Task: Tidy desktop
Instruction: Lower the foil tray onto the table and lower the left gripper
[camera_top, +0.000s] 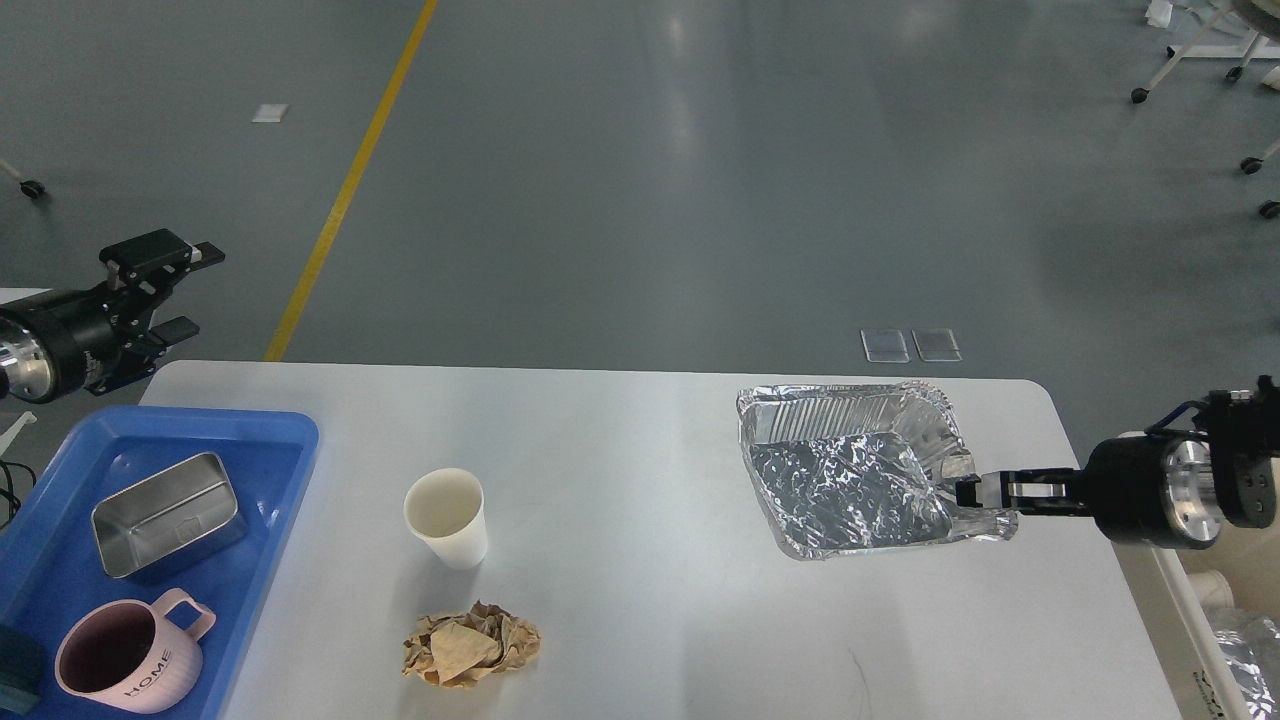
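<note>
The desktop (650, 560) is a large white tabletop with rounded corners. A crinkled foil tray (850, 485) is held up above its right side. My right gripper (975, 492) comes in from the right and is shut on the foil tray's near right rim corner. My left gripper (185, 290) is open and empty, off the table's far left corner, above the floor. A white paper cup (447, 515) stands upright left of centre. A crumpled brown paper ball (470, 648) lies in front of the cup.
A blue plastic tray (285, 450) at the left edge holds a steel container (165, 512) and a pink mug (125, 665). A white bin (1235, 640) with foil items stands beyond the table's right edge.
</note>
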